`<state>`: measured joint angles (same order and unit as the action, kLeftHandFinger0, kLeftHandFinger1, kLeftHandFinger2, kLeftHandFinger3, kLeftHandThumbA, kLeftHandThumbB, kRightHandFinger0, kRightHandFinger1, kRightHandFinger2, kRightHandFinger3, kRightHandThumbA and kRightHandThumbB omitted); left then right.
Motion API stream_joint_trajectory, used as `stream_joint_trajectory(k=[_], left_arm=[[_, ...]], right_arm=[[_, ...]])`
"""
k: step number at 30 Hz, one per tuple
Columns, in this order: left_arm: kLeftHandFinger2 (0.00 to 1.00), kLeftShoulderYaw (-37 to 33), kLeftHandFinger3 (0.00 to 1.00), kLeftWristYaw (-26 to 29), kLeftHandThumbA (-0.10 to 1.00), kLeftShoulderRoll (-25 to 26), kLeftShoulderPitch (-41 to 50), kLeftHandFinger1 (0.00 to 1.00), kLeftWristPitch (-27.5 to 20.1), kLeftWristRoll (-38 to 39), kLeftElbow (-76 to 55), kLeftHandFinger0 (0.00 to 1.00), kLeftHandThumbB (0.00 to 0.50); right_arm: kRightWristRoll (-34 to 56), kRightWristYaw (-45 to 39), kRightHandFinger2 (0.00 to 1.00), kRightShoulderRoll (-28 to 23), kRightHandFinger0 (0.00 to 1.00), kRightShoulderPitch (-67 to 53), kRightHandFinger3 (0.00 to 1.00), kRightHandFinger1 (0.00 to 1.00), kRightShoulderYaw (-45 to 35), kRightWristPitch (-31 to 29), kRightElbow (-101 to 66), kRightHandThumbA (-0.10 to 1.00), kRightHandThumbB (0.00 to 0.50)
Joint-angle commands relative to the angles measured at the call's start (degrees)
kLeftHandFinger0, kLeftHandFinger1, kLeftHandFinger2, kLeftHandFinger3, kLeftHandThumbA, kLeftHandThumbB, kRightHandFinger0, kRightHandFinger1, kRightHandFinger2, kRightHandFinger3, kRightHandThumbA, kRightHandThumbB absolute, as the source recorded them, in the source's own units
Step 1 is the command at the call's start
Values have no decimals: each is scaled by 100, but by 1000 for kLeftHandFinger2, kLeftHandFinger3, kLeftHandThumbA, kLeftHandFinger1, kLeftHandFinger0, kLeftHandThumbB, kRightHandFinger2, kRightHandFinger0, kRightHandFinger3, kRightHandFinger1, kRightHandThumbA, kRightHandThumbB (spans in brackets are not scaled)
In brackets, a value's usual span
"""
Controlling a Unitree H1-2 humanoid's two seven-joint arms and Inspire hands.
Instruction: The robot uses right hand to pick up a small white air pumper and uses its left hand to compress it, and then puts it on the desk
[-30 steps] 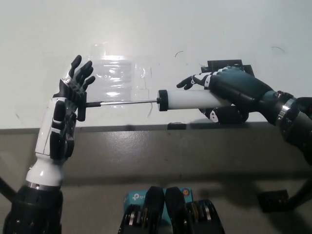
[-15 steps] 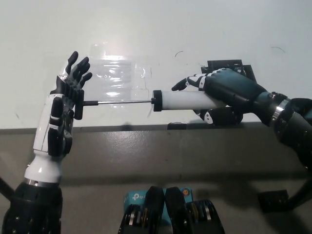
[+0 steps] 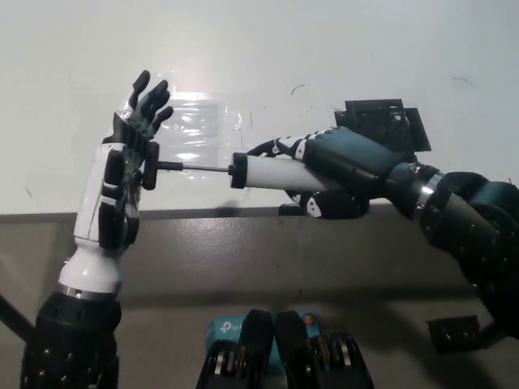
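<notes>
Compress stroke underway. Right hand (image 3: 324,174) wrapped around white air pumper (image 3: 268,172) barrel, fingers closed on it, held level above front edge of desk (image 3: 324,49). Left hand (image 3: 130,166) flat against T-handle (image 3: 151,166), fingers spread, upright, holding nothing. Change vs a second ago: exposed rod (image 3: 193,168) much shorter, barrel closer to left palm. Judgement: pump roughly half compressed; hands need to keep closing, rod square to palm or handle slips off. Set-down on desk not yet done.
</notes>
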<state>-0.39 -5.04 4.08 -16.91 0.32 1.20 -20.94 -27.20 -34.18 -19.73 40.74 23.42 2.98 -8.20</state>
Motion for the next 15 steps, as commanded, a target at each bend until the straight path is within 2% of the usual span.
stream_joint_trajectory(k=[1,3,9,12,15], left_arm=[[1000,-89,1000,25,1000,-58,-216,1000,-40,-119,-132,1000,241],[1000,-94,1000,31,1000,-61,-221,1000,-14,-156,-161,1000,249],[1000,-111,1000,38,1000,-102,-223,1000,27,-155,-210,1000,247],[1000,-116,1000,42,1000,-117,-253,1000,44,-166,-227,1000,249],[1000,-121,1000,48,1000,-150,-263,1000,45,-153,-233,1000,250]], right_arm=[[-36,-76,763,108,9,356,852,483,23,22,-53,-100,145],[-39,-71,768,145,0,382,810,463,43,-7,-2,-100,150],[-131,-195,764,199,0,441,804,447,84,180,-103,-100,142],[-111,-225,765,218,0,478,764,428,73,213,-94,-100,136],[-130,-251,787,233,0,511,766,435,81,233,-113,-100,155]])
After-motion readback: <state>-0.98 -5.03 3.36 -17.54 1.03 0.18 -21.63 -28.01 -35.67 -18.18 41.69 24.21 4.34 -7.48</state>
